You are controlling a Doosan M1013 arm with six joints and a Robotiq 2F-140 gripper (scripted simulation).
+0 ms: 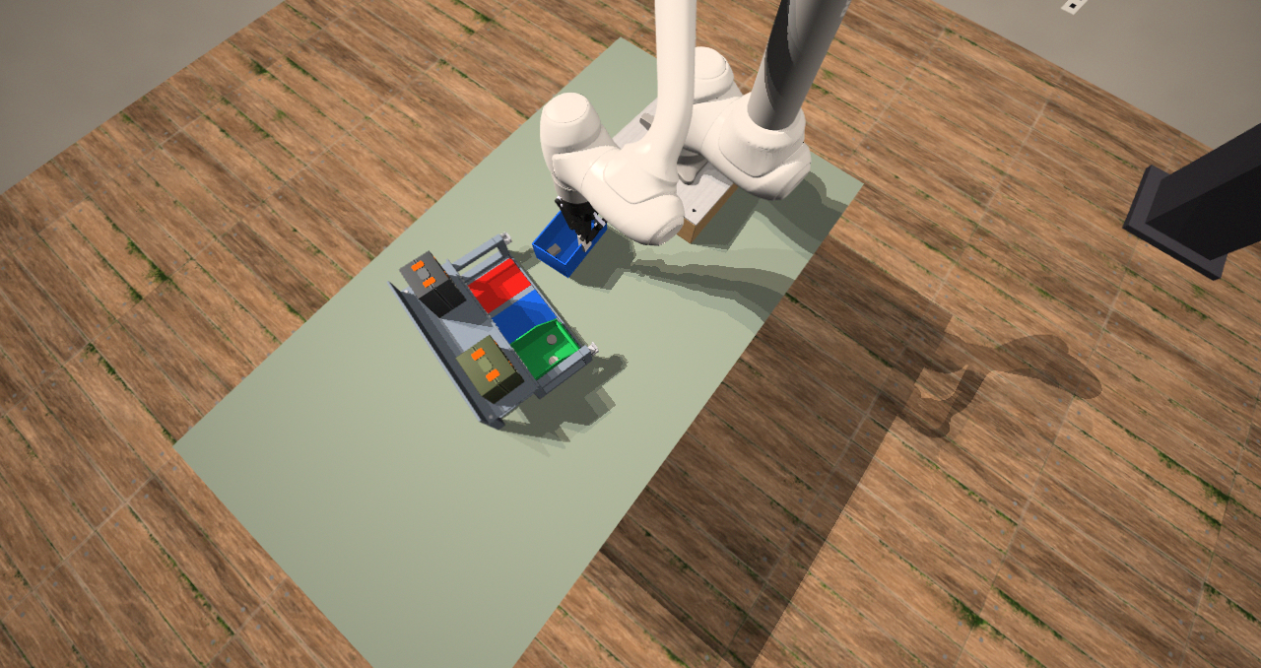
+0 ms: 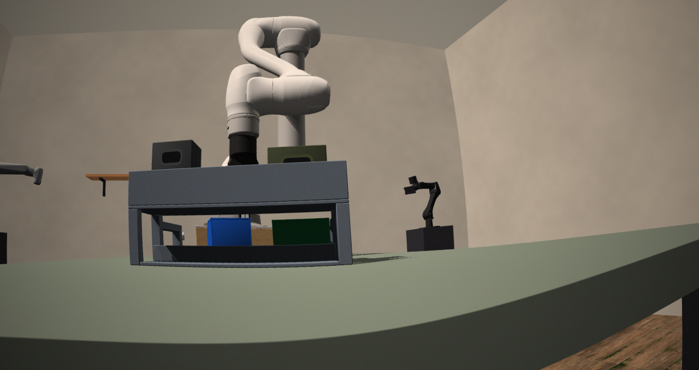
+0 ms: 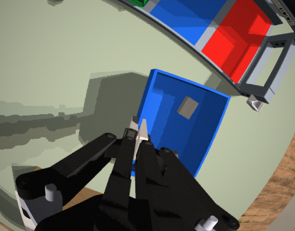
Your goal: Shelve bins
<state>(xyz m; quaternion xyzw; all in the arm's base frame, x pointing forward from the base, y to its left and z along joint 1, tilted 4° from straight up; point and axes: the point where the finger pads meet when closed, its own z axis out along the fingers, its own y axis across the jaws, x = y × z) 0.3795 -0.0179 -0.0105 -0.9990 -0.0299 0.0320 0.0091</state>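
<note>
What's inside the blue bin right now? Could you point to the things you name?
A grey block (image 3: 188, 107) lies on the floor of the blue bin (image 1: 551, 258) (image 2: 229, 232) (image 3: 199, 128). Part of a second piece may show beside the gripper (image 1: 585, 238) (image 3: 138, 123); its fingers hide the rest of that corner.

Wrist view: green bin (image 3: 140, 2) cut off at 12 o'clock; part (image 3: 175, 153) at 5 o'clock mostly hidden.

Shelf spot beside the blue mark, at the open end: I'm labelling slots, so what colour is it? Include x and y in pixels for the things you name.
Red (image 1: 500, 285) (image 3: 234, 42); clearest in the wrist view.
</note>
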